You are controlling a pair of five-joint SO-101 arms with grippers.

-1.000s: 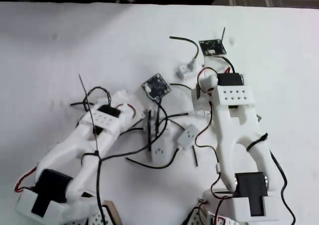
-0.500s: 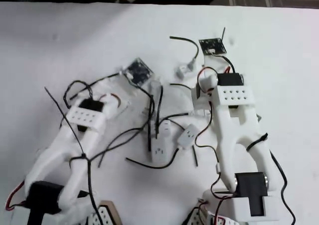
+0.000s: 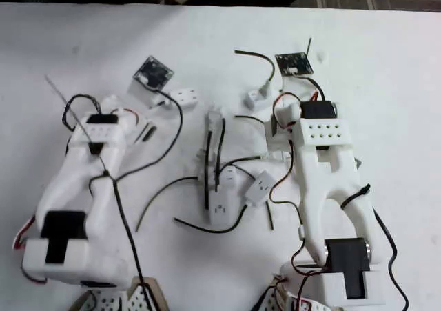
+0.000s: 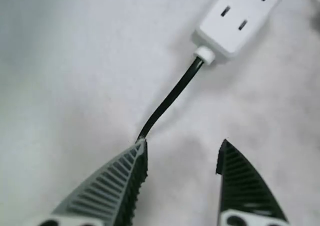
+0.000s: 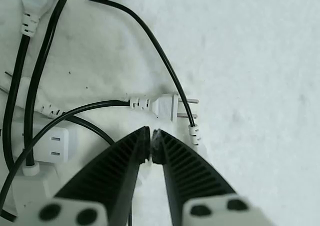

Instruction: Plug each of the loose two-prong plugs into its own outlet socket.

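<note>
Two slot pairs on outlet socket [image 4: 235, 23], left wrist view; overhead seemingly plain.

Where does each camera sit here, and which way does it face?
High view: fixed above the table, looking down on the left arm and right arm.
Left wrist view: on the left arm's wrist, facing an outlet and its cord past the open left hand.
Right wrist view: on the right arm's wrist, facing a plug past the shut right hand.
Shared: high and left wrist views both show that outlet.
</note>
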